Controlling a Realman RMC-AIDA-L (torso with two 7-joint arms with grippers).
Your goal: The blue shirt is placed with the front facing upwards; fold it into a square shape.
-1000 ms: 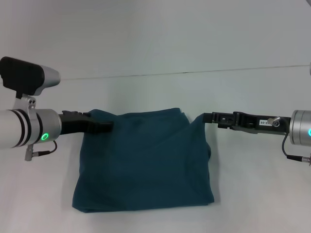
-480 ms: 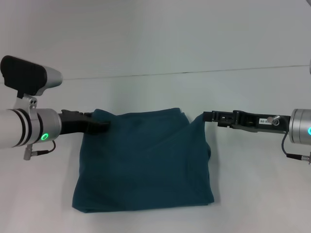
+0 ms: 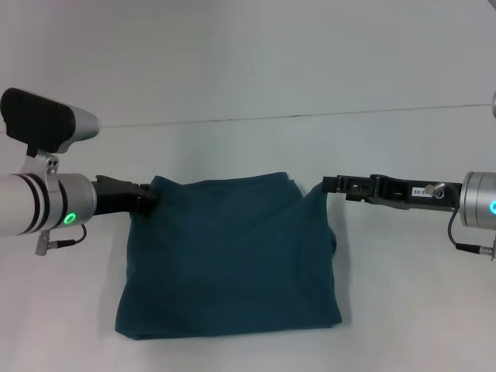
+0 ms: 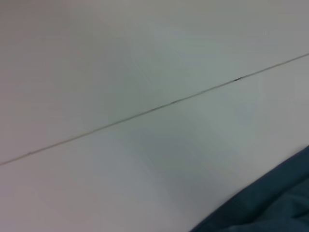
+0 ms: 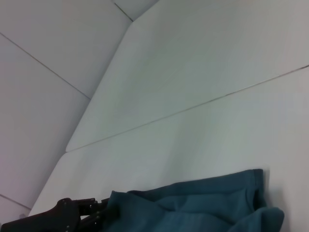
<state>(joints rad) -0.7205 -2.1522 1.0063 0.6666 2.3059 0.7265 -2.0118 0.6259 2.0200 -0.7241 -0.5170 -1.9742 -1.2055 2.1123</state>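
While both arms reach in from the sides, the count at this moment runs as follows.

Shirts: one blue shirt [image 3: 232, 260], folded into a rough square block, lying flat on the bench [image 3: 248, 77] near the front edge of the head view, between the two arms.
Lettering: none showing on the upper face; only plain teal cloth with soft creases.
Pincers: two, one per arm.
Left pincer [image 3: 147, 198]: at the shirt's far left corner, its dark tip touching the cloth edge; whether its fingers pinch the cloth or stand apart I cannot tell, as the tip merges with the fabric.
Right pincer [image 3: 332, 186]: at the shirt's far right corner, tip just against a raised bit of cloth; finger gap likewise cannot be told.
Left wrist view: one corner of the shirt [image 4: 270, 203] on pale bench, one thin seam line crossing the surface.
Right wrist view: far edge of the shirt [image 5: 203, 205], bunched in folds, with the left pincer [image 5: 99, 212] at its corner.
Bench: one, white.
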